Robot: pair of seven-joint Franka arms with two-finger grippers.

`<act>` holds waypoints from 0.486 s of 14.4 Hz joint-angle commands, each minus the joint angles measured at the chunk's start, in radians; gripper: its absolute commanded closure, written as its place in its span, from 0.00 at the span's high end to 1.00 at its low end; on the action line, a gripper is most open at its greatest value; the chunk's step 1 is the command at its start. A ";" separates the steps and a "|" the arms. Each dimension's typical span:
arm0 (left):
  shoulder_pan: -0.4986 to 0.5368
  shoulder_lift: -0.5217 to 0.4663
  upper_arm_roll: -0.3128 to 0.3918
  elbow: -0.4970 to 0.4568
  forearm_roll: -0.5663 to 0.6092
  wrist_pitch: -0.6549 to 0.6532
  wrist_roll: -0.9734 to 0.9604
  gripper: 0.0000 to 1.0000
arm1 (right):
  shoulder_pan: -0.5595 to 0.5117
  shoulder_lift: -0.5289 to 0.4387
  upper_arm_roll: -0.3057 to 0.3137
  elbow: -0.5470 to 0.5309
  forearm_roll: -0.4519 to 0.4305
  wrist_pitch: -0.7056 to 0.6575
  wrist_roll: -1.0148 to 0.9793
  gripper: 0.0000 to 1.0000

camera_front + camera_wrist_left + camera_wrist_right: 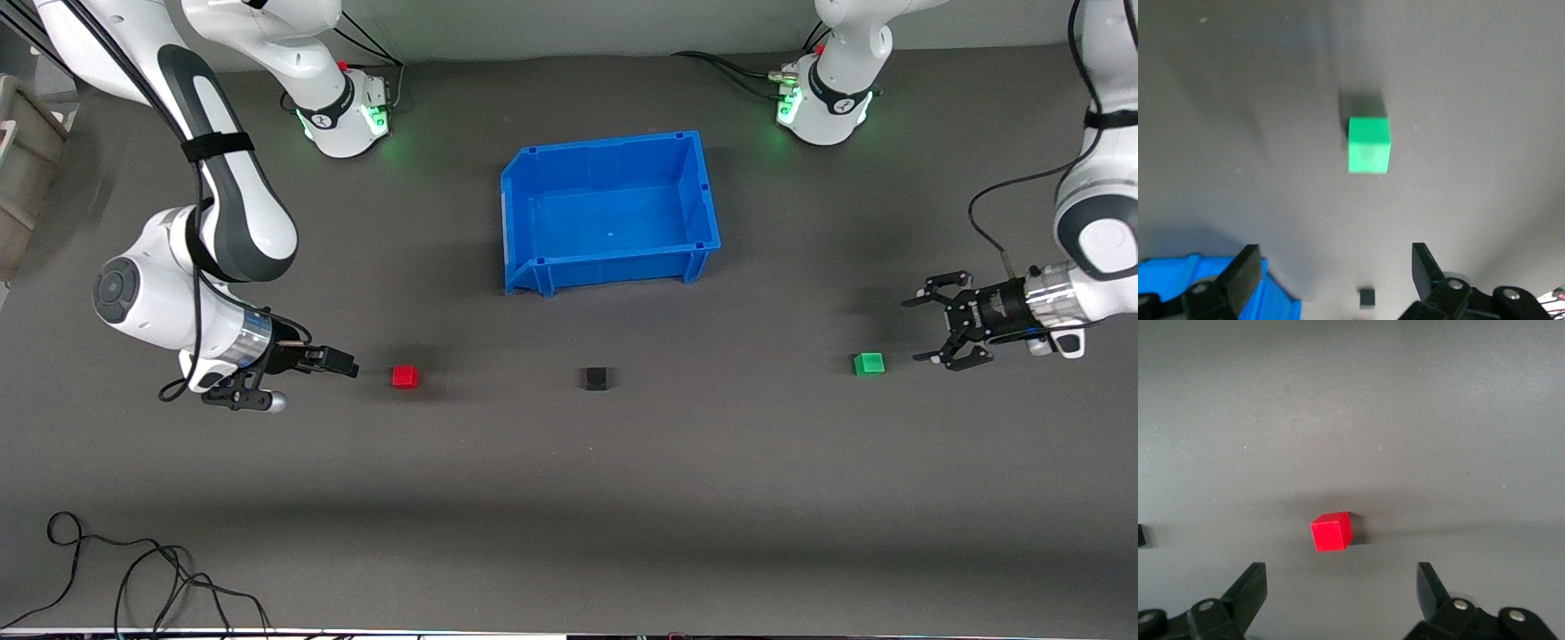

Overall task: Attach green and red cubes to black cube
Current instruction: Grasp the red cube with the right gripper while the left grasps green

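Observation:
The red cube point(404, 376), the black cube point(597, 380) and the green cube point(869, 364) lie apart in a row on the dark table, with the black one in the middle. My right gripper point(342, 364) is raised beside the red cube, toward the right arm's end, open and empty. In the right wrist view the red cube point(1332, 531) lies just ahead of the open gripper point(1341, 587). My left gripper point(923, 327) is open and empty beside the green cube, toward the left arm's end. The left wrist view shows the green cube point(1369, 144), the open gripper point(1335, 270) and the black cube point(1367, 297).
An empty blue bin point(609, 258) stands farther from the front camera than the black cube; its corner shows in the left wrist view point(1278, 308). A black cable point(133, 578) lies near the table's front edge. A grey box point(22, 169) stands at the right arm's end.

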 commanded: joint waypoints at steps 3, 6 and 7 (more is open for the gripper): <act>-0.002 0.089 -0.007 -0.001 -0.127 0.092 0.128 1.00 | 0.043 0.028 0.005 0.008 0.025 0.017 0.526 1.00; -0.006 0.135 -0.011 0.006 -0.171 0.122 0.187 1.00 | 0.053 0.034 0.005 0.011 0.027 0.017 0.757 0.99; -0.008 0.144 -0.011 0.007 -0.188 0.123 0.202 1.00 | 0.067 0.046 0.005 0.013 0.020 0.017 0.876 0.97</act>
